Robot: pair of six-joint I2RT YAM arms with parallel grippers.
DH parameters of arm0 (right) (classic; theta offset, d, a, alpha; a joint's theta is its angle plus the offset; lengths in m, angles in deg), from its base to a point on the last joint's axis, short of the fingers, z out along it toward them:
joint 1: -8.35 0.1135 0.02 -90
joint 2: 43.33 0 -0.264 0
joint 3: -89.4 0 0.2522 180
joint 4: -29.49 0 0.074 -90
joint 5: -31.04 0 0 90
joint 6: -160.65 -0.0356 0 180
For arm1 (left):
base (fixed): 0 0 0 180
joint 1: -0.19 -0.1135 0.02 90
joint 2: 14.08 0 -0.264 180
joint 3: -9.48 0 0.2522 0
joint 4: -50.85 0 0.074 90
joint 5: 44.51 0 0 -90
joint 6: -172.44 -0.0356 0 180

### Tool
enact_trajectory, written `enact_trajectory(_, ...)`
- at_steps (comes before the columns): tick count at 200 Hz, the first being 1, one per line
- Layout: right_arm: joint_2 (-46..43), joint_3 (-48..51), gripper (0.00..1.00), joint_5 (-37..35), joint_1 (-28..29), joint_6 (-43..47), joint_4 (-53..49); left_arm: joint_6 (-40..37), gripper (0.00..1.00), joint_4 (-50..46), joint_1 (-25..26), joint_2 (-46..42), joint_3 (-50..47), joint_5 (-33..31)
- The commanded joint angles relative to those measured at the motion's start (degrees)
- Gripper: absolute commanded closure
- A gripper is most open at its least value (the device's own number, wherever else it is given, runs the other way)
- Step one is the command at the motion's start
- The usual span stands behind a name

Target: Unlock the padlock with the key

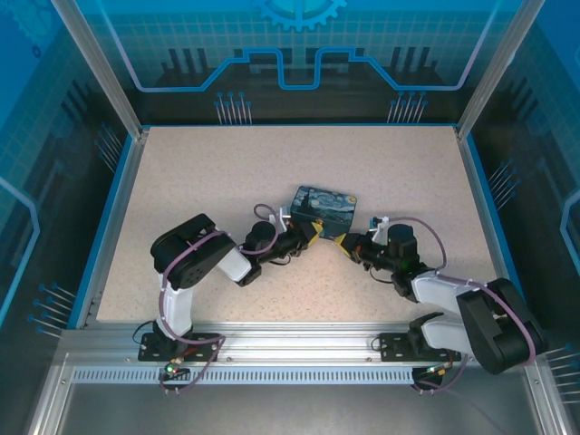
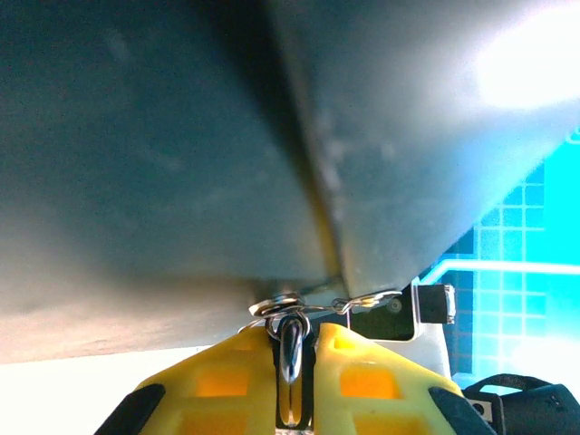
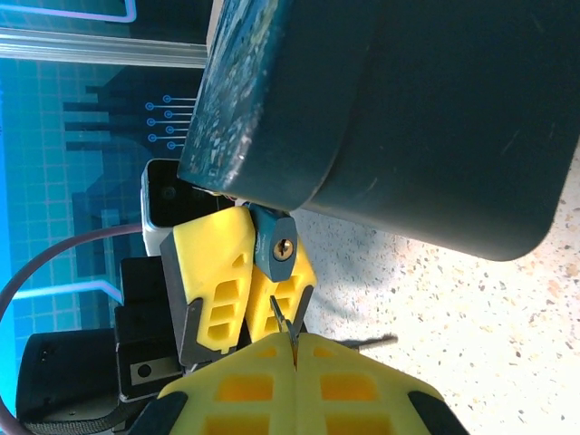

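Observation:
The padlock (image 3: 272,243) is small and teal-blue with a brass keyhole facing the right wrist camera. It hangs at the lower edge of the dark box (image 3: 408,109). My left gripper (image 2: 293,340) is shut on it, its yellow fingers (image 3: 217,272) on either side of the lock body. In the left wrist view a shiny metal part of the padlock (image 2: 292,349) sits between the pads, under thin wire rings (image 2: 362,299). My right gripper (image 3: 292,340) is shut on the key (image 3: 283,319). The thin blade points up at the keyhole and stops a little short of it.
The box with the swirly blue-and-yellow painted lid (image 1: 324,208) lies mid-table, just beyond both grippers (image 1: 311,234) (image 1: 344,243), which meet at its near edge. Speckled tabletop (image 1: 208,172) lies all around. Blue walls and metal posts (image 1: 100,72) enclose the table.

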Motion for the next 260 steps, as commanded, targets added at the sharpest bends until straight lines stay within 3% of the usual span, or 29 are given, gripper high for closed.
enact_trajectory(1,1.3,-1.3,1.0,-1.7,0.8,-2.0,3.5,2.0,1.0,4.5,-0.5,-2.4,2.3,1.8)
enact_trajectory(260,2.8,-3.1,1.0,-5.1,2.2,-3.3,1.5,3.1,1.0,4.5,-0.7,-2.3,3.5,2.3)
